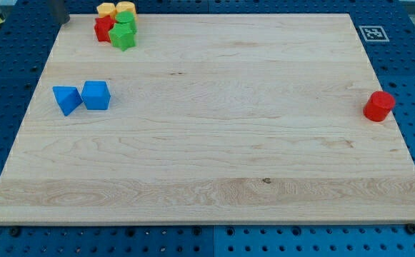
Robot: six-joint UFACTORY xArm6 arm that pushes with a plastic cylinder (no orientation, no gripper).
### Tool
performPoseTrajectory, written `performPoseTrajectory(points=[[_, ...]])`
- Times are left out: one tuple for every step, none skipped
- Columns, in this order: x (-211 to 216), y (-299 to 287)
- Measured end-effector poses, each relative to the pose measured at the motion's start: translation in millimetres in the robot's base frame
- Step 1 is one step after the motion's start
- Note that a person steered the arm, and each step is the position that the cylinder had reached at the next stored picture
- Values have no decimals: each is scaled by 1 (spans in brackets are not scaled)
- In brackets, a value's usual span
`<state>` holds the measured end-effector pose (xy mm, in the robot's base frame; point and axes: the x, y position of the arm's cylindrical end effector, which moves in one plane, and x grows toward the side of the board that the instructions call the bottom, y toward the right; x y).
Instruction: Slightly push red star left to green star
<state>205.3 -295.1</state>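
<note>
Filling almost the whole frame is the pale wooden desk, set on a blue pegboard base with a small black-and-white marker tag at the upper right. Down the left side sit two blue blocks touching — a blue cube and, just left of it, a blue wedge-like block. Far right, near the edge, a red cylinder stands alone. Up in the upper left corner there's a tight cluster: the green star at its lower right, the red star touching it on the left, another green block and two yellow blocks behind. My tip isn't clearly visible — only a dark shape at the top left edge, so no hand state can be told.
</note>
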Motion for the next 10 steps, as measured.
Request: performPoseTrajectory(points=[[0,8],[-1,9],[-6,12],[-6,26],[-6,37],[-6,42],[-6,51],[-3,62],[5,68],[20,69]])
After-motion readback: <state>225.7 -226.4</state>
